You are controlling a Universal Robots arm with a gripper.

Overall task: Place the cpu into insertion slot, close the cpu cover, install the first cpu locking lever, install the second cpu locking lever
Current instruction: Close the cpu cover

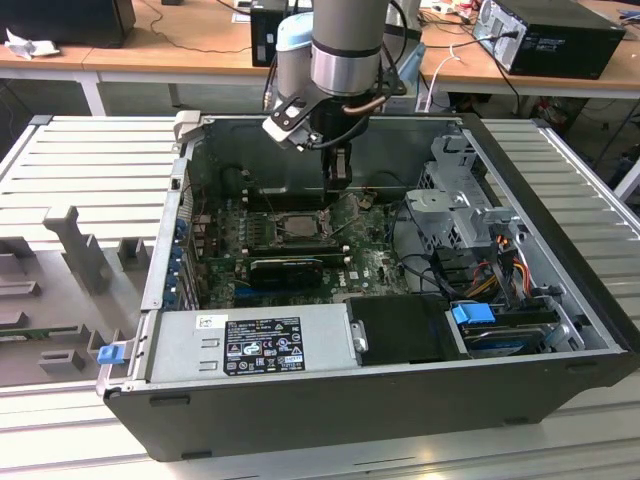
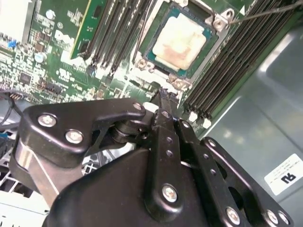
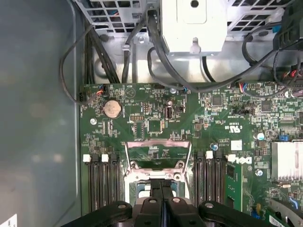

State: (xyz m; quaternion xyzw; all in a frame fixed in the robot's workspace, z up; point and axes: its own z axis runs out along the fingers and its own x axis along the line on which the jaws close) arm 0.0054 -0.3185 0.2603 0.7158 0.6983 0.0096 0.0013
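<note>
The cpu (image 2: 182,40), a pale silver-beige square, lies flat in the insertion slot (image 2: 143,62) on the green board; in the exterior view the cpu (image 1: 300,224) sits mid-case. The cpu cover (image 3: 158,152), a silver frame with a square window, stands swung up off the slot, so the chip's face is bare. My gripper (image 2: 165,94) hangs just above the board beside the slot's edge, its black fingers pressed together with nothing between them. In the exterior view the gripper (image 1: 338,172) is slightly to the right of the slot and further back.
Long black memory slots (image 2: 227,66) flank the socket on both sides. A thin wire lever (image 2: 265,14) runs past one socket corner. A black card (image 1: 290,270), the power supply (image 1: 255,340), a drive cage (image 1: 465,215) and cables (image 3: 142,42) crowd the case.
</note>
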